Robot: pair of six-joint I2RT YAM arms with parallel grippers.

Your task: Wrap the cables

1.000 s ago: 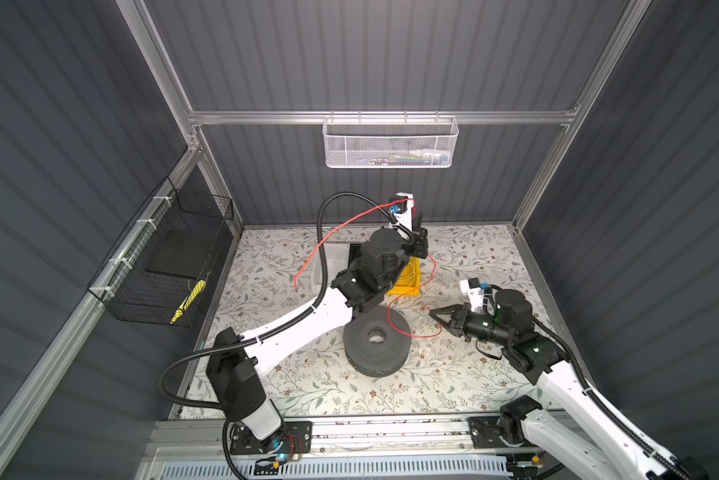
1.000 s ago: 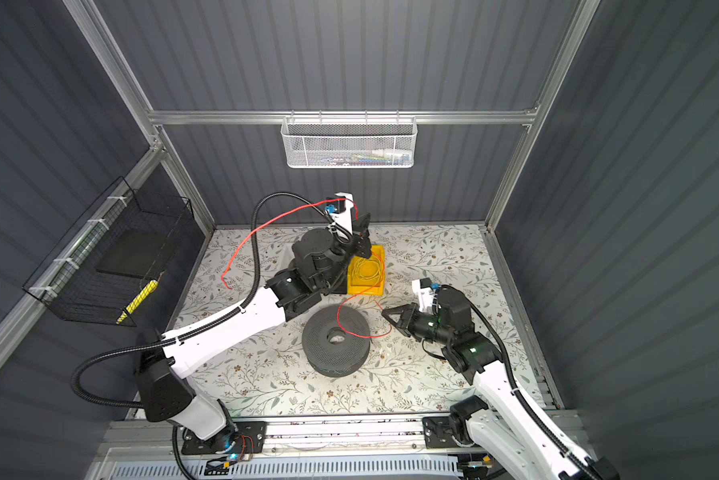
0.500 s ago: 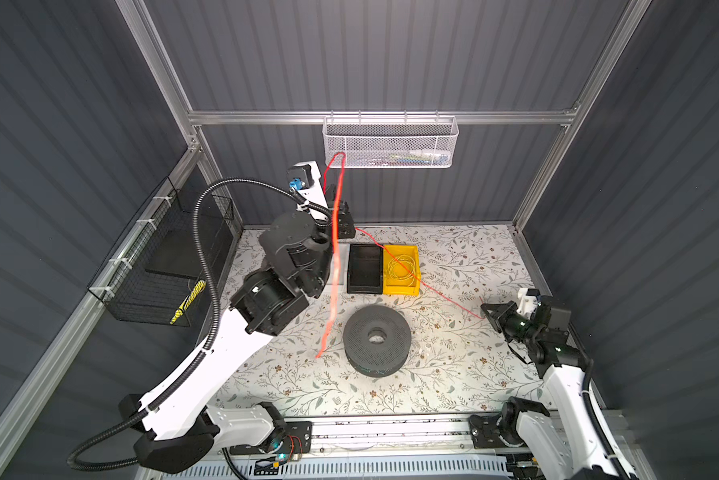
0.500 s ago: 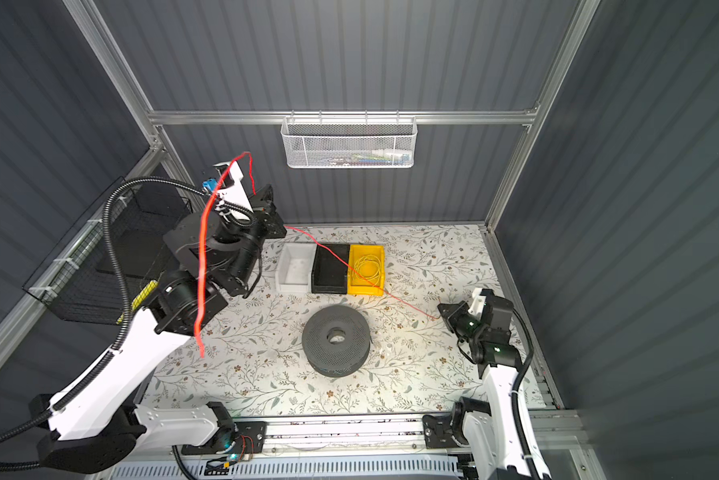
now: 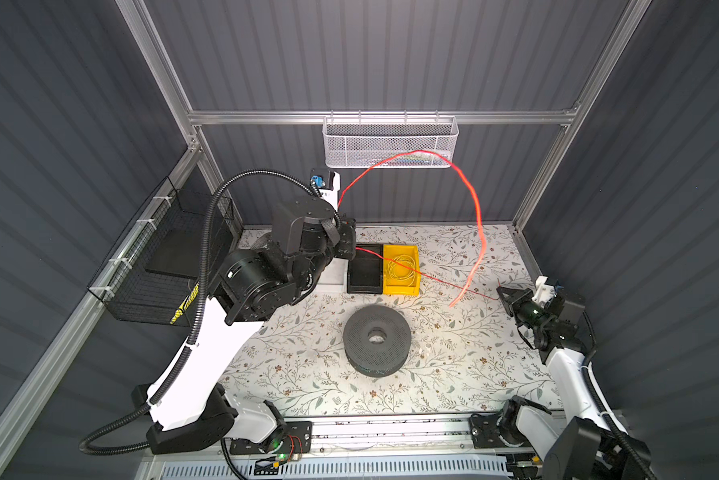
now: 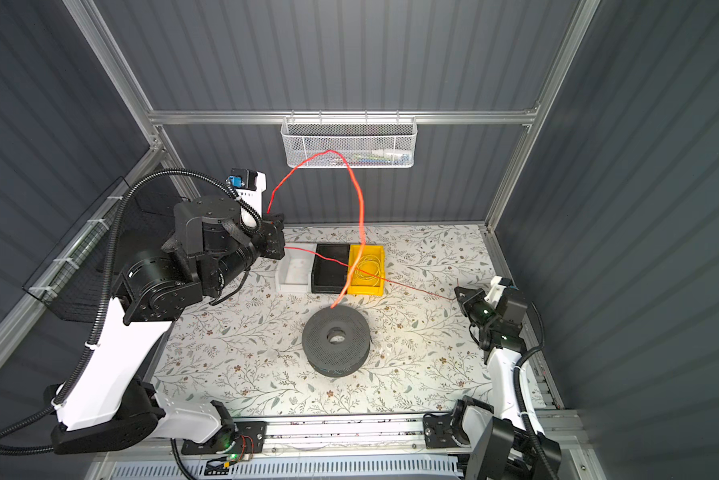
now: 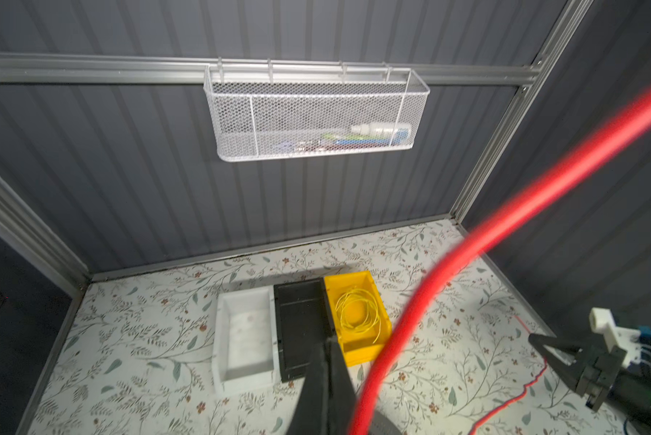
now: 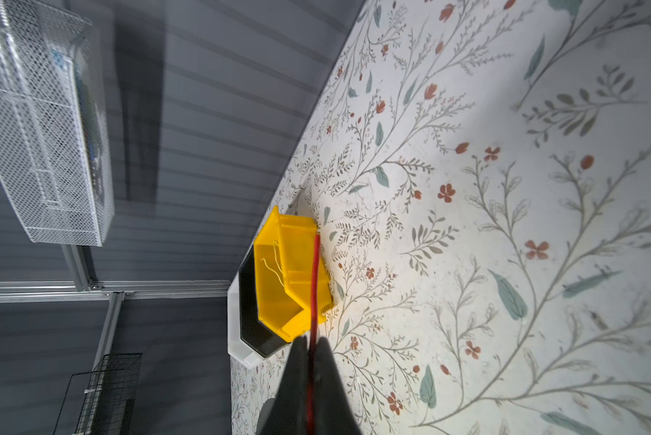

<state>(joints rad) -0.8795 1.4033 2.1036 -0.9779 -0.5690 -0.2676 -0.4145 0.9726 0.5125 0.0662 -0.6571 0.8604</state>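
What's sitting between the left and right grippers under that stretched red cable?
In the top right view: the white bin, then the black bin, then the yellow bin with a yellow coil, then bare tabletop.

Dark grey ribbed panels close me in on three sides: a back wall [image 5: 370, 62], a left wall [image 5: 37, 145] and a right wall [image 5: 661, 166]. Slanting aluminium posts [image 5: 158, 66] mark the rear corners, and a horizontal aluminium rail [image 5: 245, 117] crosses the back wall between them. From that rail hangs a white mesh basket [image 5: 391, 141] with a few small coloured items at its bottom, too small to name. A black wire basket [image 5: 141, 299] hangs along the left wall. My work surface [image 5: 307, 374] is pale, printed with leafy sprigs and small reddish flowers, and lit brightest near its middle. A slotted aluminium track [image 5: 391, 428] edges it in front.
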